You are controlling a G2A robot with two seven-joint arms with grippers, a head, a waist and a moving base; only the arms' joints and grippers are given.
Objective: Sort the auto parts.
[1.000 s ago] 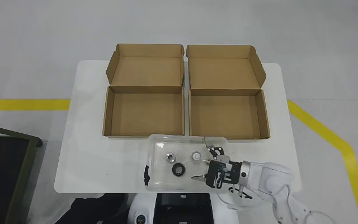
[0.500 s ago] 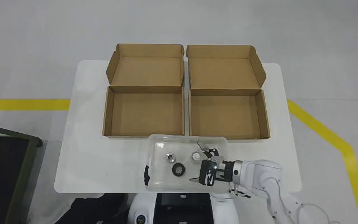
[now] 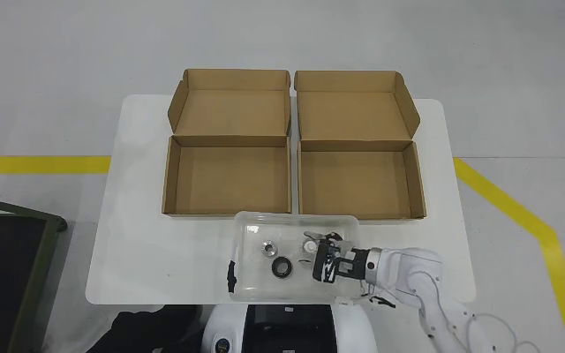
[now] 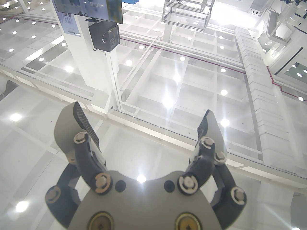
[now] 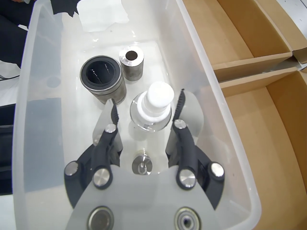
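- We see the right tool [image 5: 148, 101] down inside the clear bin [image 5: 36, 84], which sits at the near edge of the white surface [image 3: 141, 221].
- Its two fingers are spread apart but closing, and grip nothing.
- They straddle the white-capped part [image 5: 158, 96], one finger on each side. We cannot tell whether the finger nearer the boxes touches it.
- The white-capped part stands upright on the bin floor. Its long axis is vertical, with the white cap on top and the broad round flange underneath.
- The dark bearing [image 5: 102, 77] also stands on end with its bore open upward. It is just beside the white-capped part, close to the tool's other finger.
- The small metal sleeve [image 5: 132, 63] is upright too, hole facing up. It stands just beside the bearing, on the side farther from the tool.
- A small round metal piece [image 5: 142, 165] lies flat on the bin floor, between the bases of the fingers.
- A cardboard box [image 3: 227, 181] and a second cardboard box [image 3: 356, 184] sit side by side just beyond the bin, both with their lids folded back.
- The left tool [image 4: 142, 108] is released, its fingers wide apart and holding nothing. It points up at the ceiling.
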